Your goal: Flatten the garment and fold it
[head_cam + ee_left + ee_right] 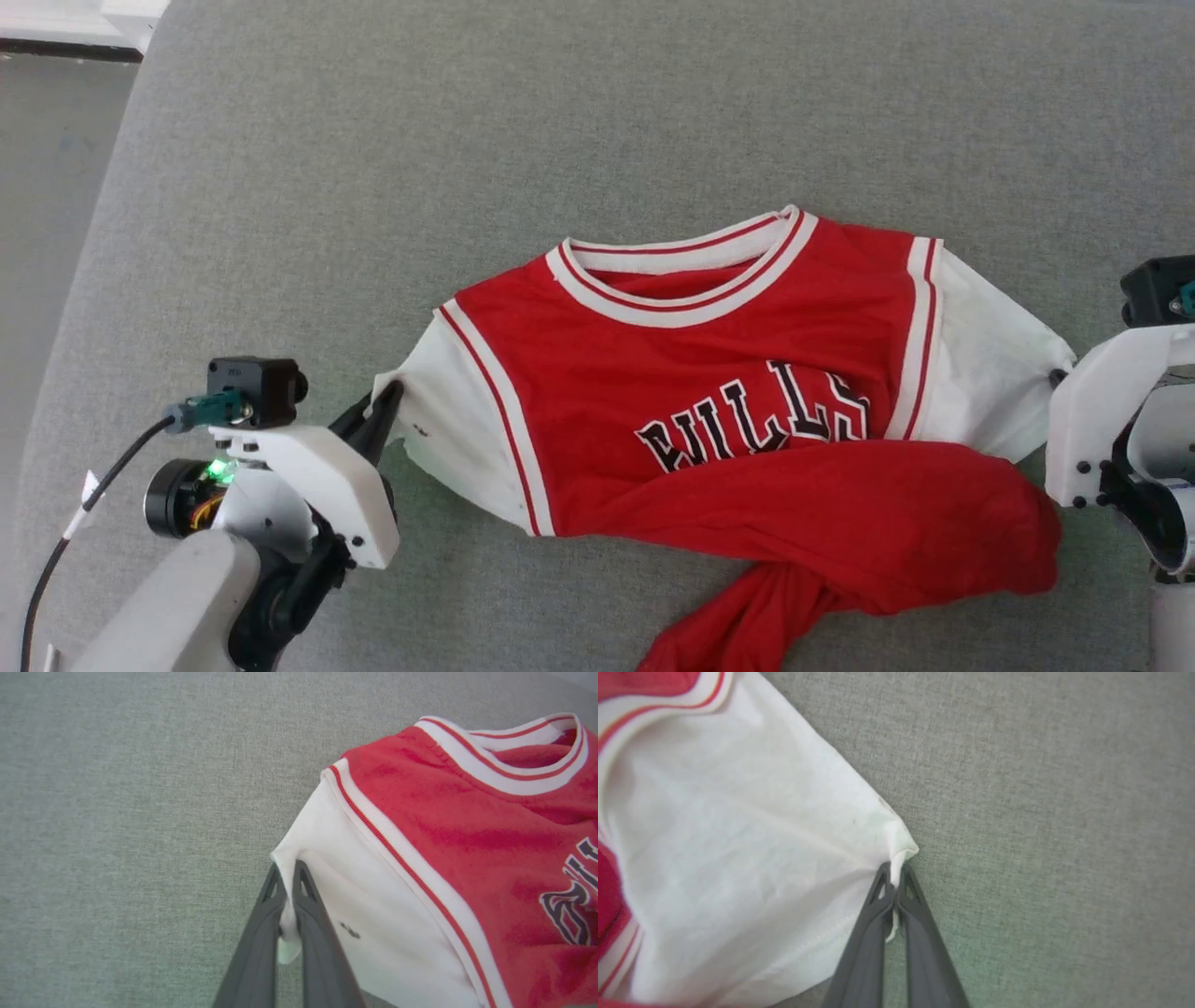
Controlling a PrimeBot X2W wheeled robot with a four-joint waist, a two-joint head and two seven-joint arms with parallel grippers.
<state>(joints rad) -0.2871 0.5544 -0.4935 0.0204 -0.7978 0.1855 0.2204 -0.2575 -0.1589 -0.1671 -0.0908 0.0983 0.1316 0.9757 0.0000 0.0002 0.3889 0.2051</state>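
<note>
Both grippers are clamped on the shirt [709, 373], one at each sleeve tip. My left gripper [386, 399] sits at the lower left of the head view, closed on the outer corner of the white sleeve [448, 429] at the frame's left. In the left wrist view, my left gripper [289, 879] rises from the bottom centre, and a strip of white cloth runs down between its two dark fingers [261, 933]. A small dark spot [349, 930] marks the sleeve just right of them. My right gripper [1058, 378] is at the right edge of the head view at mid-height, mostly hidden behind its white housing. Its tip meets the point of the other sleeve [990, 373]. In the right wrist view, my right gripper [895, 873] is shut on that sleeve corner, with white cloth nipped between the tips. The shirt lies chest up on the grey surface [373, 187], from centre to right of the head view, with its collar [681, 280] toward the top. The lower red body is bunched and turned up over the bottom of the lettering [756, 420]. A twisted end runs off the bottom edge.
</note>
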